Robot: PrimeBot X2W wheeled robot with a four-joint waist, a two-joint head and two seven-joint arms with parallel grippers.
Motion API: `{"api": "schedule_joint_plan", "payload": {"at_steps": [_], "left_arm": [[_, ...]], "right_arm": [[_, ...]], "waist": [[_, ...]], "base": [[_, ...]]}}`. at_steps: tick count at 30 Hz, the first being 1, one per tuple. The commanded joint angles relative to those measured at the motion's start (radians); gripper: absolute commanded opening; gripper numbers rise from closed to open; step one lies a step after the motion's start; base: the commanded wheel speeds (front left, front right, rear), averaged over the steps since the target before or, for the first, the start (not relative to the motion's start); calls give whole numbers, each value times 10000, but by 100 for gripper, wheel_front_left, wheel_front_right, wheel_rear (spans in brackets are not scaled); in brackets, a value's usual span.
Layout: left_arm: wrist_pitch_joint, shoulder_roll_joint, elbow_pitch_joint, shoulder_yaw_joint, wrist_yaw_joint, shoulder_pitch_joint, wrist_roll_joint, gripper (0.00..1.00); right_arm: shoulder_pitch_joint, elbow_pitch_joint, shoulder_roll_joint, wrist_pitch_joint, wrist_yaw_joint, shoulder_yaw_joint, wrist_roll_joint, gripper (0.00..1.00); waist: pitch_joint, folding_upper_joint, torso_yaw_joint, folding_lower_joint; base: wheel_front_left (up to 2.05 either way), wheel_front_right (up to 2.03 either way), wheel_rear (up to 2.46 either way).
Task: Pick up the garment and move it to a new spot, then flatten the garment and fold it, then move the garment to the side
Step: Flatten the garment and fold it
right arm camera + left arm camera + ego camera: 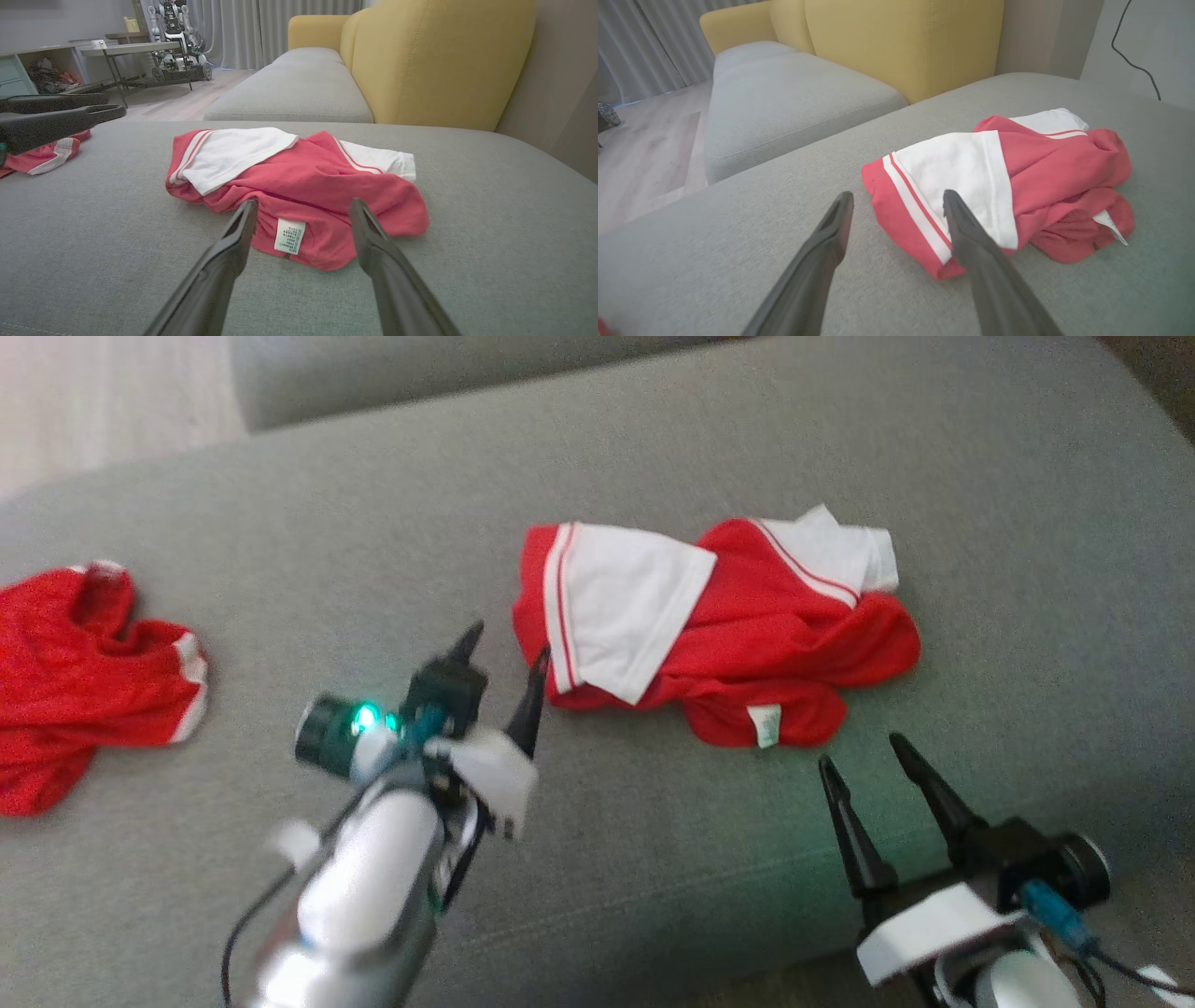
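Head cam: high, looks forward and down on the grey sofa seat (653,457), mid range, a bit blurred. Left hand (510,640) sits lower left, right hand (861,749) lower right. Left wrist cam: low and close over the seat, aimed at the left end of the red-and-white garment (999,186), yellow backrest (901,42) behind. Right wrist cam: low, near, faces the garment's front edge with the label (289,235). All three share the garment. Right wrist cam also catches the left hand at its left edge.

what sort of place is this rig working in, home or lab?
Probably a living-room set inside a lab: grey sofa seat, yellow backrest and curtains look domestic, but another robot apparently stands by a worktable.
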Motion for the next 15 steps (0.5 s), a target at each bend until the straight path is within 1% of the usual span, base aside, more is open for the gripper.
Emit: {"api": "schedule_joint_plan", "payload": {"at_steps": [1,4,9,12,15], "left_arm": [[66,67,76,165,108,-1068,-128,100],[129,67,815,-133,160,-2186,-404,100],[100,66,2310,-538,109,-3782,-545,100],[528,65,3342,-741,73,-4548,-585,100],[1414,66,4564,-872,291,-5119,-508,100]], "right_arm": [[-597,-376,-37,-67,-2,293,63,100],[-866,-392,-37,-67,-2,387,184,100],[-1222,-409,-37,-67,-2,662,470,100],[-1377,-460,-37,-67,-2,658,562,100],[-1506,-513,-37,-67,-2,661,662,100]], "waist": [[777,0,-583,0],[1223,0,-851,0],[1845,0,-1346,0],[2160,0,-1560,0],[2363,0,-1696,0]], "base": [[0,0,0],[0,0,0],[0,0,0],[0,0,0],[0,0,0]]}}
